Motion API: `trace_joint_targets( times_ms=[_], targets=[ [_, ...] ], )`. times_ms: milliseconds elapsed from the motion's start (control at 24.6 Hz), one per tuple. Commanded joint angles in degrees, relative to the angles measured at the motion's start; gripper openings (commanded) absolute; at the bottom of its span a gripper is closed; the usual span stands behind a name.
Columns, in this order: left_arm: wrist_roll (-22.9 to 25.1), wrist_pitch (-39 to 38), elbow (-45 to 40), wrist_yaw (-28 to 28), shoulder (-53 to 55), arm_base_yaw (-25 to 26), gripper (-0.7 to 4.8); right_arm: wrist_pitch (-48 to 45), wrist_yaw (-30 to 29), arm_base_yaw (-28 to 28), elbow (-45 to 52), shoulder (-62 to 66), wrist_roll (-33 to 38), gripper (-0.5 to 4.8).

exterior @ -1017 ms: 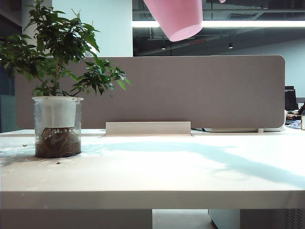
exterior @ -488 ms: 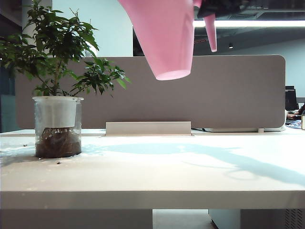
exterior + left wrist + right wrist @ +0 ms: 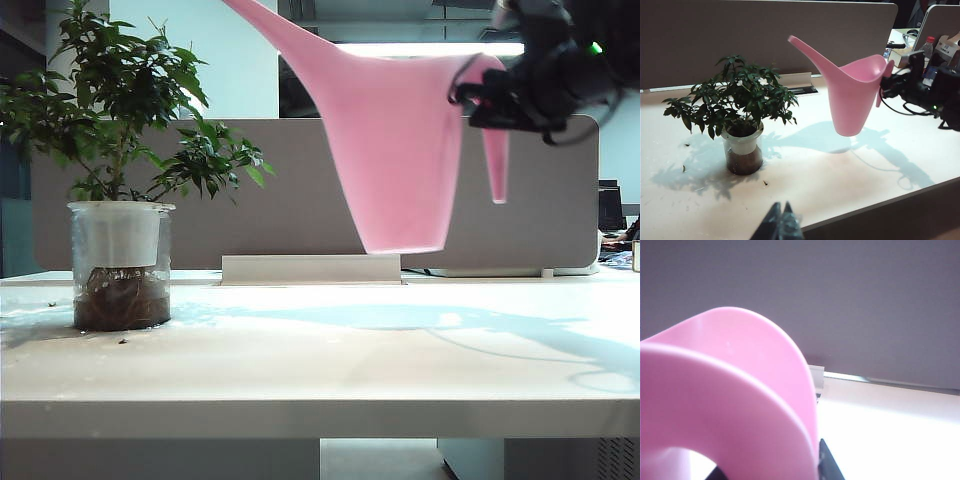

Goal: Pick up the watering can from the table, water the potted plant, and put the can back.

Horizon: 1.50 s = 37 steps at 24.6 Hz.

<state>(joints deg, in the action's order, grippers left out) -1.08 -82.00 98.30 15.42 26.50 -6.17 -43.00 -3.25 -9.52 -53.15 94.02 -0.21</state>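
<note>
Pink can: we see the watering can (image 3: 395, 160) hanging in the air above the counter (image 3: 320, 350), upright with a slight tilt, its base clear of the surface; smooth matte plastic, a tapered cup-shaped body, a long slender spout rising toward the plant side, a curved open-ended handle on the far side.
Right claw: our right claw (image 3: 478, 100) holds the can by the top of its handle at the upper right of the exterior view; the lower left of the right wrist view is filled by the pink rim (image 3: 730, 405), with the divider, the counter and a dark fingertip (image 3: 829, 465) showing beside it.
Left claw: our left claw (image 3: 780, 225) is held high above the counter, well apart from everything; only 2 dark tips show, pressed close together, holding nothing.
Potted plant: potted plant (image 3: 120, 180) stands on the counter's left side, well apart from the can; glossy dark green leaves, a small white flower or 2, a clear cylindrical pot with a white inner band and dark soil below.
Counter: flat white top, thick pale edge, a few dark crumbs near the pot.
Divider: grey fabric-look panel (image 3: 300, 190) with rounded corners behind.
Writing: we can read none.
</note>
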Motion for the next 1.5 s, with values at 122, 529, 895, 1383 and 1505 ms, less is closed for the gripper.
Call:
trace_joint_targets(
  times_ms=[122, 529, 895, 1383, 1505],
  targets=[
    [0.2, -0.2, 0.1, 0.1, 0.0, 0.0, -0.05, -13.9, -3.3, 3.1, 3.7, 2.2, 3.5, -0.02],
    [0.2, -0.1, 0.1, 0.1, 0.0, 0.0, -0.05, -24.2, -6.1, 3.4, 6.8, 10.5, 3.8, -0.02],
    [0.2, -0.2, 0.1, 0.1, 0.0, 0.0, -0.05, -27.2, -7.4, 3.4, 8.1, 14.4, 3.8, -0.02],
    [0.2, -0.1, 0.1, 0.1, 0.0, 0.0, -0.05, -29.7, -8.5, 3.4, 12.5, 14.4, 3.8, 1.01],
    [0.2, -0.1, 0.1, 0.1, 0.0, 0.0, -0.05, -31.1, -8.5, 3.4, 12.6, 14.3, 3.8, 1.75]
  ],
)
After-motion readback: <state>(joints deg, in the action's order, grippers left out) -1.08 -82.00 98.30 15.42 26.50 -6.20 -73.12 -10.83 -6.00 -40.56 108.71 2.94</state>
